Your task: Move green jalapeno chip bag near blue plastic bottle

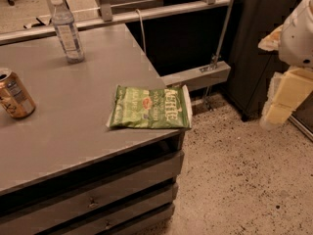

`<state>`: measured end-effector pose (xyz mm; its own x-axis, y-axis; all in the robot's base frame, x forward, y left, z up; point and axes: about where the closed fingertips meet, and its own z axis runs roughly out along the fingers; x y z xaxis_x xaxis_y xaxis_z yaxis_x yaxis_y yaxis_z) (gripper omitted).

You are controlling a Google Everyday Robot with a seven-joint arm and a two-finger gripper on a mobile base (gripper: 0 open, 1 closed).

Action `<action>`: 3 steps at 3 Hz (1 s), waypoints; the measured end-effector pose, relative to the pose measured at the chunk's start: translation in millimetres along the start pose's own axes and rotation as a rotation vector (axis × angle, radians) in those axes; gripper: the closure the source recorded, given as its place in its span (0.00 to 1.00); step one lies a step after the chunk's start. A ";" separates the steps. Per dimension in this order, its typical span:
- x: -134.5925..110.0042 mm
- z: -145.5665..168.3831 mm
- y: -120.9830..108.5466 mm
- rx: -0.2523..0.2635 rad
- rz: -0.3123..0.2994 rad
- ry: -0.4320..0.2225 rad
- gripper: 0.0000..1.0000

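The green jalapeno chip bag lies flat at the table's front right corner, its white "Kettle" lettering toward the right and one end slightly past the edge. The blue plastic bottle, clear with a white cap, stands upright at the back left of the table, well apart from the bag. My gripper hangs at the far right of the view, off the table and above the floor, with nothing seen in it. The white arm housing sits above it.
A gold-brown drink can stands at the table's left edge. The grey table has drawers in its front. A metal rail runs behind it. Speckled floor and a dark cabinet are to the right.
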<state>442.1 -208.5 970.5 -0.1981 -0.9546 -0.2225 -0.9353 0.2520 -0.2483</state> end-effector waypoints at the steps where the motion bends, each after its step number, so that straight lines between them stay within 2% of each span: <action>1: -26.9 42.6 -3.3 -0.035 -0.050 -0.074 0.00; 2: -57.1 102.2 -9.5 -0.075 -0.088 -0.162 0.00; 3: -89.2 150.1 -27.0 -0.088 -0.114 -0.258 0.00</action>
<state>529.0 -106.3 855.5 -0.0193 -0.9011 -0.4333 -0.9714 0.1195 -0.2052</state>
